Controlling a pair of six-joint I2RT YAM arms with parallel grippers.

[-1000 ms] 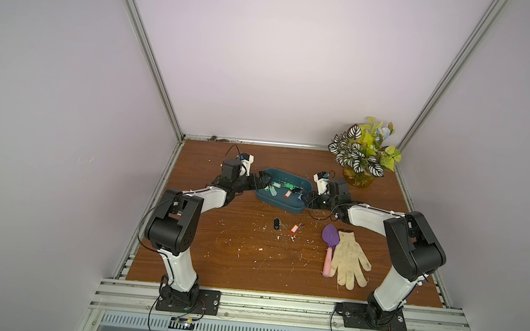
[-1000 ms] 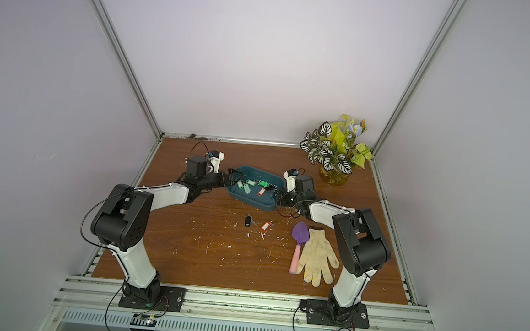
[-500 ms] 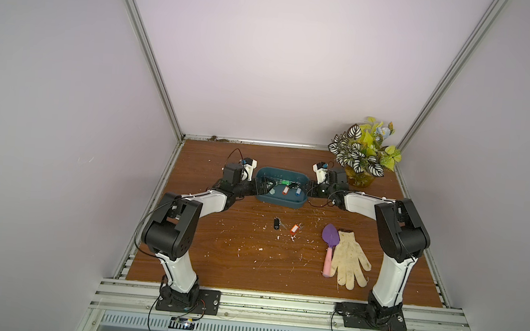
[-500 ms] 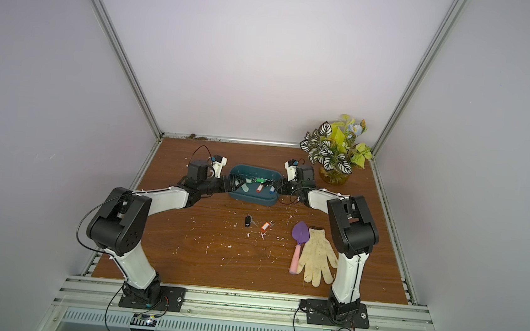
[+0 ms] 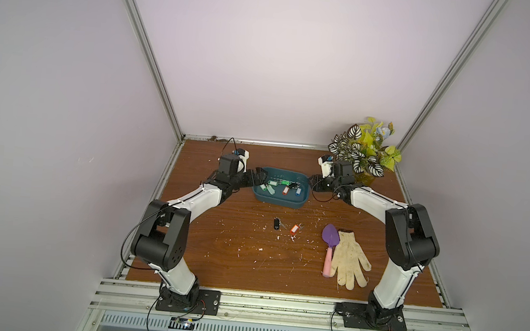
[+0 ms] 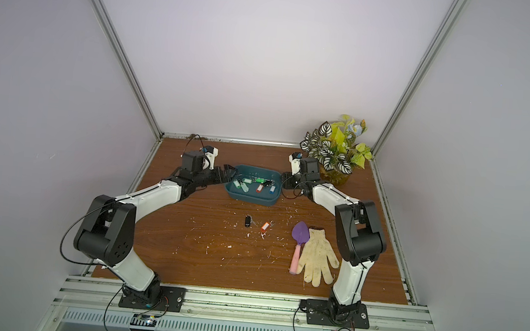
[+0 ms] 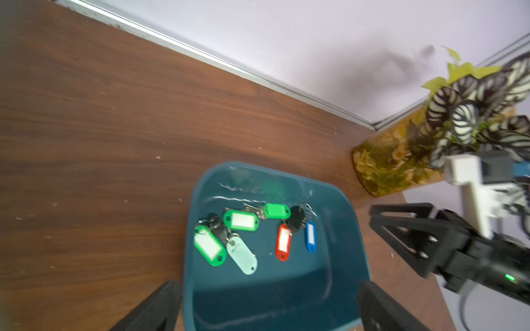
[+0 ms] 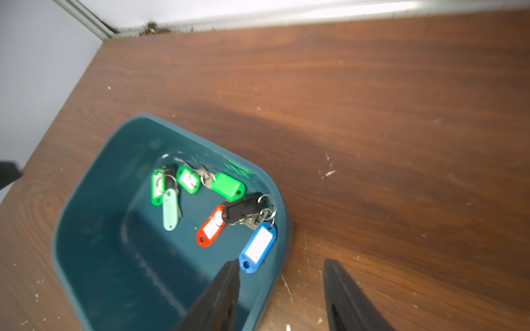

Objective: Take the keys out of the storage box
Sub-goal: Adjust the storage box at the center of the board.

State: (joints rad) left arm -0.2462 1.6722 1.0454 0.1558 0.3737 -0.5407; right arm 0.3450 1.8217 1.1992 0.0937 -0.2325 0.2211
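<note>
Storage box [image 5: 278,202] sitting near the back of the table [image 5: 217,250], between the two claws. Left claw [image 5: 261,177] standing wide open above one end of the box, and right claw [image 5: 313,183] standing open at the other end, one finger over the inside and one outside the wall. Keys [image 7: 240,220] lying bunched inside the box toward its far wall, with green, pale green, red, blue and black tags, and black-tag key [image 5: 276,223] and orange-tag key [image 5: 294,229] lying out on the table, in front of the box.
</note>
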